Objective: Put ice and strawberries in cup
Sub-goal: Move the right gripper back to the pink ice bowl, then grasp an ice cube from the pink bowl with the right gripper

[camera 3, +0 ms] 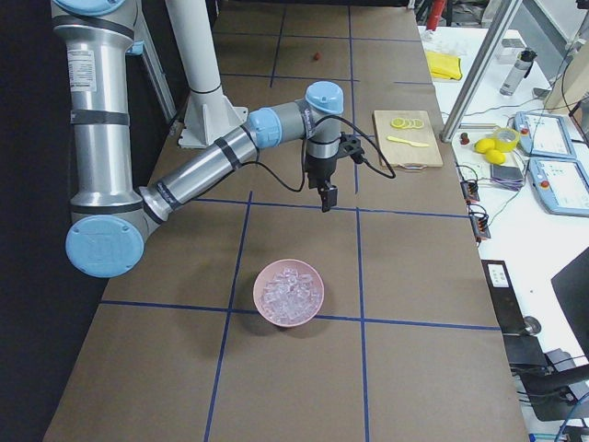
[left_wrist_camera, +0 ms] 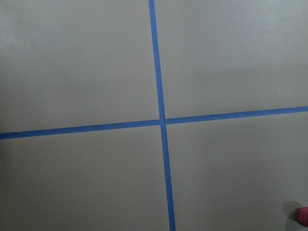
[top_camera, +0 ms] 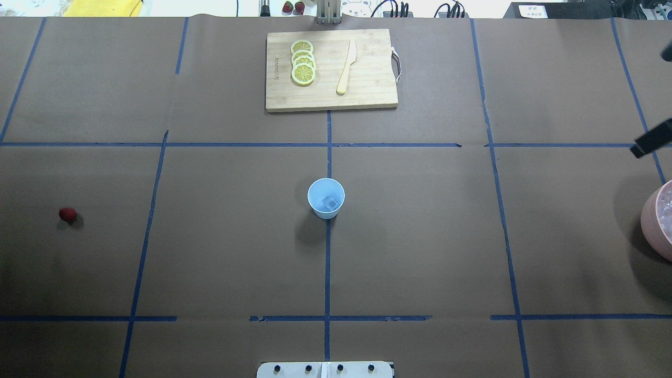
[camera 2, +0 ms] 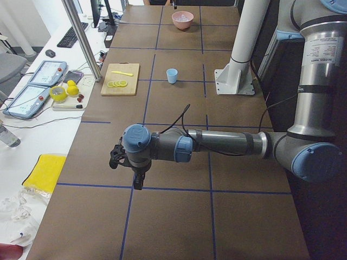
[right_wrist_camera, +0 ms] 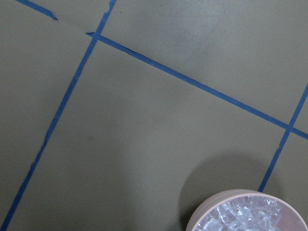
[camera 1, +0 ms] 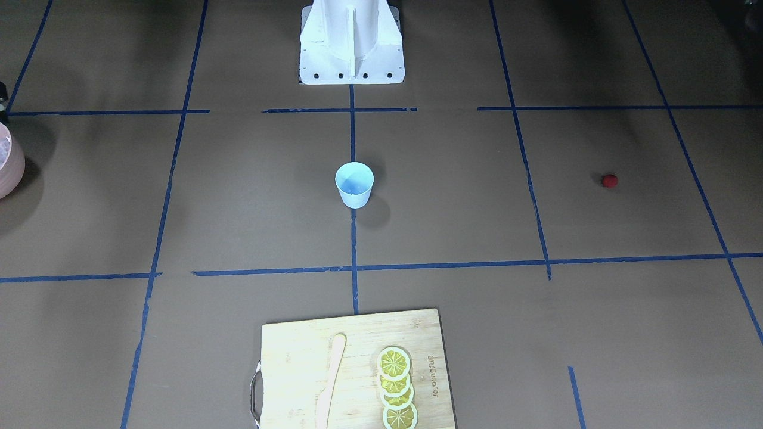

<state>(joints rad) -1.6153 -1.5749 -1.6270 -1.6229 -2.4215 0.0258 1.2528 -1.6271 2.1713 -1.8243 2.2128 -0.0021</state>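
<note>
1. Exterior left view is showing the left gripper (camera 2: 137, 183) hanging above bare table; it is open.
2. Near the pink bowl (camera 3: 260, 296) heaped with ice (camera 3: 289, 291), the right gripper (camera 3: 326, 201) is hovering, also open.
3. At table centre the cup (top_camera: 326, 198) is holding one ice cube (top_camera: 329, 202).
4. Well apart, on the robot's left, the strawberry (top_camera: 67, 213) is lying.

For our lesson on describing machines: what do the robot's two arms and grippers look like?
The left arm and right arm match: silver-grey tubes with rounded pale blue joint caps. Each upper tube bears a white printed label. A thin black cable loops along each forearm to the wrist. The left gripper and right gripper are small, black and narrow.
</note>
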